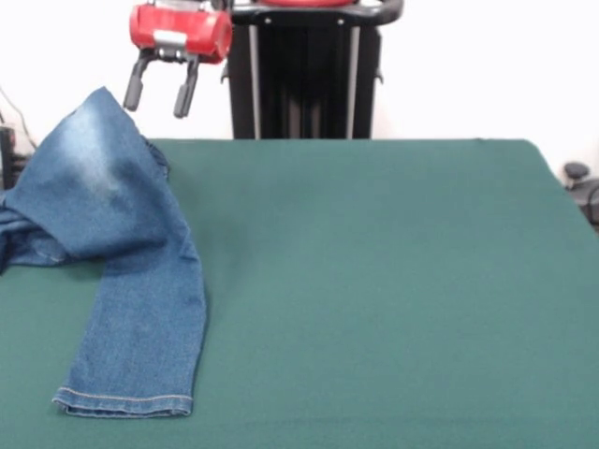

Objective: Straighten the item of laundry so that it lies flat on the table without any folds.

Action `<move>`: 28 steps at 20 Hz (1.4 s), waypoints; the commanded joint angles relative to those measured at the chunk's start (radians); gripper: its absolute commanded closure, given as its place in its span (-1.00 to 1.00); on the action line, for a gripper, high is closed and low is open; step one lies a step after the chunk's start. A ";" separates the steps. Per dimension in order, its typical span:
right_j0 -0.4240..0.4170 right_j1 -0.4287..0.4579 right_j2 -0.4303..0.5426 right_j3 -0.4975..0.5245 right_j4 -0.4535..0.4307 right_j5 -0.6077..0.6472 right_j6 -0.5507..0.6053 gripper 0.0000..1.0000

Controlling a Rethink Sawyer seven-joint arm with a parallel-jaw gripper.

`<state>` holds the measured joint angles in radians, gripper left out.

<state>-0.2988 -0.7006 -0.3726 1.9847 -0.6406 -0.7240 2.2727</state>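
The gripper (160,92) hangs at the upper left of the frame, its two dark fingers (134,86) spread apart with nothing between them. It sits above the far edge of the bench (393,281) and is clear of the cloth below.

The jeans (122,253) lie along the left side of the frame, bunched and not flat. Their upper part rises into a peak in the upper left, with a faded pale patch across the raised fabric. From there one leg runs down toward the lower left of the frame and ends in a hemmed cuff with pale stitching, lying flat on the green top. More denim spreads out toward the left edge of the frame and is cut off there, so it is hard to tell how the other leg is lying. The peak of the denim stands just below and left of the gripper, apparently not touching it.
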 commanded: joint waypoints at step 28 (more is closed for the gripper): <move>0.038 0.062 0.086 -0.217 -0.454 -0.032 -0.273 -1.00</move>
<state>-0.2849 -0.7729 -0.3678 1.7829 -1.1051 -0.6921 2.2689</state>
